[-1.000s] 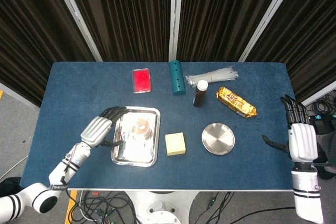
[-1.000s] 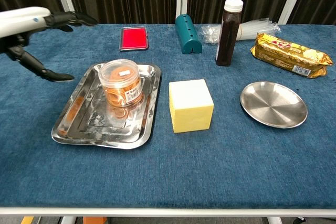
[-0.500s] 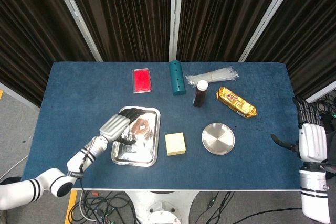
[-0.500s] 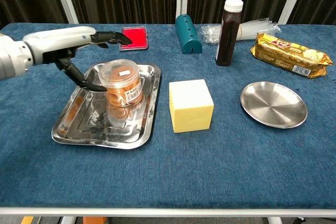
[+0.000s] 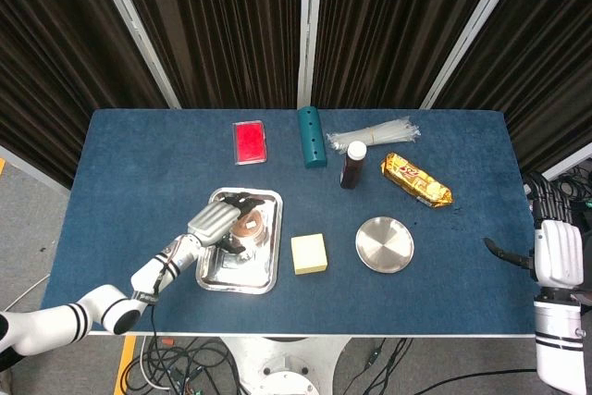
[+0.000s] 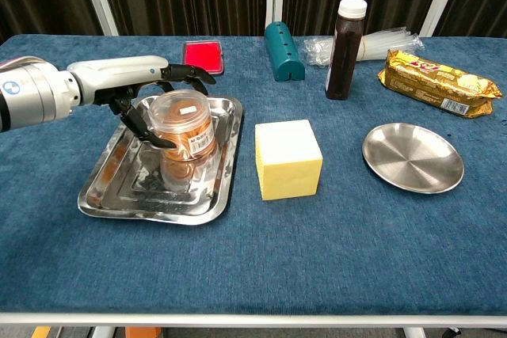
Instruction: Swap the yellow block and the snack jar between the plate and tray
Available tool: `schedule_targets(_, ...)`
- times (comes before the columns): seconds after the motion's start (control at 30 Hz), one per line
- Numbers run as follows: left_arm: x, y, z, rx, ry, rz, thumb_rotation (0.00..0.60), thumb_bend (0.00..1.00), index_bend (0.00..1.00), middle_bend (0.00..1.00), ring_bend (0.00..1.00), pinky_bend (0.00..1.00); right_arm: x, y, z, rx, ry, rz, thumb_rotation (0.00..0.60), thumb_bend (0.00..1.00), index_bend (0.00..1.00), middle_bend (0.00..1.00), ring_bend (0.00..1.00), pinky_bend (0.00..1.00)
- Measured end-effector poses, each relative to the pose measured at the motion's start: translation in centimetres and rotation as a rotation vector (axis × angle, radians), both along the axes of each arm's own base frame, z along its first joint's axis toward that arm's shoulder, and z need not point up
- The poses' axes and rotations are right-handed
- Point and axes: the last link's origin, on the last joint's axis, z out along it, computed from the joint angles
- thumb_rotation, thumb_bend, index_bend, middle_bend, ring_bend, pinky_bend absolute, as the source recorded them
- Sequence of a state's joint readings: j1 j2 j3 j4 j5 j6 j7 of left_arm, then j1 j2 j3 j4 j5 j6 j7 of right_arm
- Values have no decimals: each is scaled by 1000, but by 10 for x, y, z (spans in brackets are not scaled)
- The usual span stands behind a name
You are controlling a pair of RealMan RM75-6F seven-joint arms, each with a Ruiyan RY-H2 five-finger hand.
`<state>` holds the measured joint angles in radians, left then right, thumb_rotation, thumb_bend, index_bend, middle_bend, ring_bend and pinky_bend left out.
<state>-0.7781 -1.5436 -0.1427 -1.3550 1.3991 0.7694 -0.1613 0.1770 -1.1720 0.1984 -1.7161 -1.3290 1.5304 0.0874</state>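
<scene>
The clear snack jar [image 6: 187, 129] with an orange filling stands upright in the steel tray [image 6: 109, 181] at the left. My left hand [image 6: 144, 83] arches around it from the left: thumb low against the jar's near side, the other fingers [image 6: 192, 75] spread behind its lid. In the head view the left hand [image 5: 215, 222] is beside the jar [image 5: 250, 225] over the tray [image 5: 246, 271]. The yellow block [image 6: 287, 157] lies on the cloth between the tray and the round empty plate [image 6: 412, 157]. My right hand [image 5: 555, 253] hangs off the table's right edge, fingers apart, holding nothing.
Along the back stand a red flat case [image 6: 201, 58], a teal cylinder [image 6: 283, 51], a dark bottle with a white cap [image 6: 346, 28], a bundle of clear ties [image 6: 388, 41] and a gold snack packet [image 6: 440, 72]. Bare blue cloth runs along the front.
My left hand has come in from the tray's left side and now curls around the jar. The right hand has drifted a little further right and down. The jar has not moved.
</scene>
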Motion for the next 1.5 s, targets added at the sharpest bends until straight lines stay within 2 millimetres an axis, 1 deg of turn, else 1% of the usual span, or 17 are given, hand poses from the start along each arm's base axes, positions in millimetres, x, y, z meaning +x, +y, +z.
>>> schedule_targets(0.03, 0, 0, -1, 3, -1, 0, 600, 179, 155, 174, 92, 232, -1, 0, 0, 2, -3, -1, 600, 0, 0, 11, 0, 0)
schedule_targets(0.17, 3, 5, -2, 12, -3, 1, 600, 329, 235, 233, 147, 290, -3, 1, 0, 0, -10, -4, 600, 0, 0, 13, 0, 0)
schedule_targets(0.27, 7, 9, -2, 21, -8, -9, 600, 379, 282, 292, 205, 351, -3, 0, 0, -6, -11, -5, 600, 0, 0, 17, 0, 0)
schedule_targets(0.37, 16, 13, 0, 38, -27, -30, 600, 398, 329, 342, 249, 402, -4, -1, 0, -8, -10, -6, 600, 0, 0, 17, 0, 0)
schedule_targets(0.43, 21, 15, 2, 46, -37, -45, 600, 401, 351, 364, 270, 423, -4, -1, 0, -9, -12, -6, 600, 0, 0, 17, 0, 0)
schedule_targets(0.53, 35, 19, 4, 56, -49, -88, 600, 400, 361, 376, 282, 434, -5, -1, 1, -15, -16, -7, 600, 0, 0, 18, 0, 0)
schedule_targets(0.7, 72, 26, 3, 63, -77, -177, 600, 398, 361, 376, 282, 434, -7, 1, 6, -43, -33, -6, 600, 0, 0, 21, 0, 0)
schedule_targets(0.77, 88, 29, -1, 62, -82, -216, 600, 398, 360, 376, 282, 434, -8, 3, 9, -61, -42, -5, 600, 0, 0, 25, 0, 0)
schedule_targets(0.87, 107, 34, -9, 59, -78, -258, 600, 398, 360, 376, 281, 434, -12, 6, 13, -80, -54, -8, 600, 0, 0, 29, 0, 0)
schedule_targets(0.97, 121, 39, -18, 55, -74, -285, 600, 398, 359, 376, 282, 434, -17, 8, 16, -88, -61, -17, 600, 0, 0, 29, 0, 0)
schedule_targets(1.07, 131, 44, -26, 54, -75, -296, 600, 398, 359, 376, 282, 434, -20, 10, 17, -90, -68, -23, 600, 0, 0, 29, 0, 0)
schedule_targets(1.2, 138, 52, -37, 56, -64, -298, 600, 398, 359, 376, 282, 434, -20, 10, 17, -91, -72, -18, 600, 0, 0, 29, 0, 0)
schedule_targets(1.37, 139, 62, -53, 55, -45, -286, 600, 395, 354, 369, 280, 431, -19, 8, 15, -87, -76, -13, 600, 0, 0, 29, 0, 0)
schedule_targets(1.5, 136, 67, -63, 59, -30, -276, 600, 387, 324, 334, 249, 416, -19, 7, 14, -80, -78, -15, 600, 0, 0, 29, 0, 0)
